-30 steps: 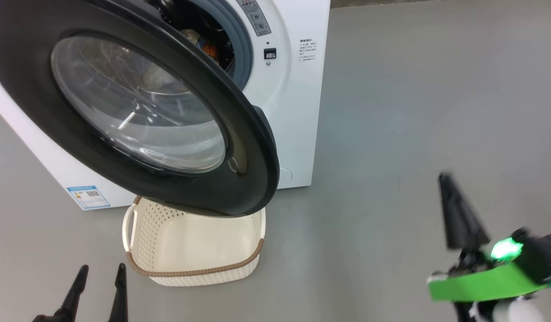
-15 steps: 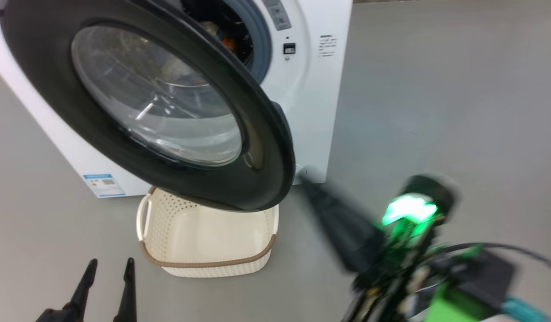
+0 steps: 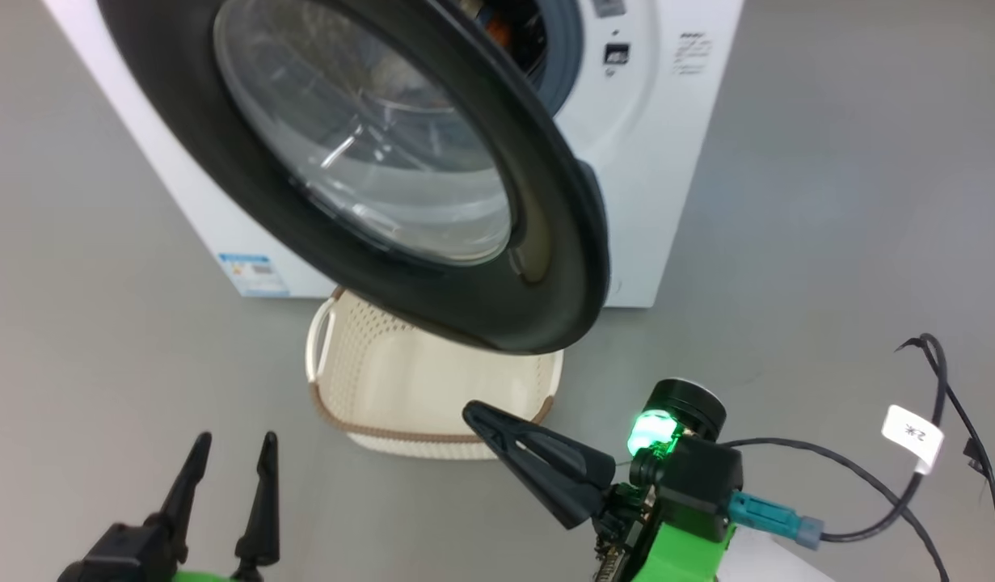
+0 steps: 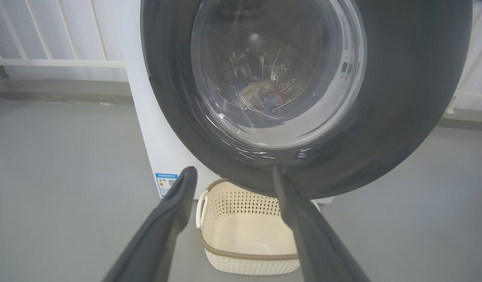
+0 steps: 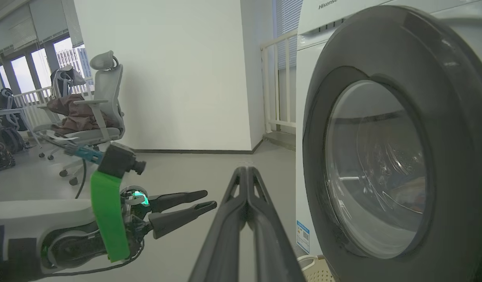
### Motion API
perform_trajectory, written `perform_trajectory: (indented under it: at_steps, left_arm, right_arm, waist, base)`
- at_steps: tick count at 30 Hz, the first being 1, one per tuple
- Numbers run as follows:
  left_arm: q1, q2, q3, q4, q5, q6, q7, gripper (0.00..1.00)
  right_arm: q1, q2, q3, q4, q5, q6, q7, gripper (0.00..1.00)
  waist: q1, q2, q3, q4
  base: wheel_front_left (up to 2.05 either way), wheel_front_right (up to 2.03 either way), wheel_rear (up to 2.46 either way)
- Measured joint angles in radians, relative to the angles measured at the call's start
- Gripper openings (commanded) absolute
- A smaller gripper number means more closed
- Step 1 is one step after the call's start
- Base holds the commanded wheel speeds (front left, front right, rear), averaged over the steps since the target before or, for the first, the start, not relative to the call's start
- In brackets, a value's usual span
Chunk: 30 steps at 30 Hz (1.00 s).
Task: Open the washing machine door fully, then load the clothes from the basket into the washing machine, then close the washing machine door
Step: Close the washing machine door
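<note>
The washing machine door (image 3: 368, 162) is left half open over the empty basket (image 3: 408, 449) at its 6 o'clock; the clothes (image 4: 260, 94) are seen inside the washing machine (image 3: 651, 162). If the door is pushed by the closed, empty right tool (image 3: 477, 416), its smooth rim could be lost or the basket struck. The left tool (image 3: 234, 440) is held open. A smooth grey floor (image 3: 828, 202), a white wall (image 5: 166, 70) and an office chair (image 5: 101, 98) are seen.

We find the washing machine door (image 3: 368, 137) swung out before the drum mouth (image 3: 537, 32), leaving a gap along its right edge. It overhangs the back half of the basket (image 3: 400, 435); the front half and the floor (image 3: 828, 202) rightward stand open.
</note>
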Motion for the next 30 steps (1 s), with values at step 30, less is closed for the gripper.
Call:
perform_trajectory:
  at_steps: [30]
  left_arm:
    - [-0.189,-0.012,-0.084,-0.003,-0.049,0.0,0.0,1.0]
  right_arm:
    - [-0.095,0.058,-0.231,0.21,-0.105,0.0,0.0,0.0]
  waist:
    - [0.0,0.0,0.252,0.112]
  base:
    - [0.0,0.0,0.0]
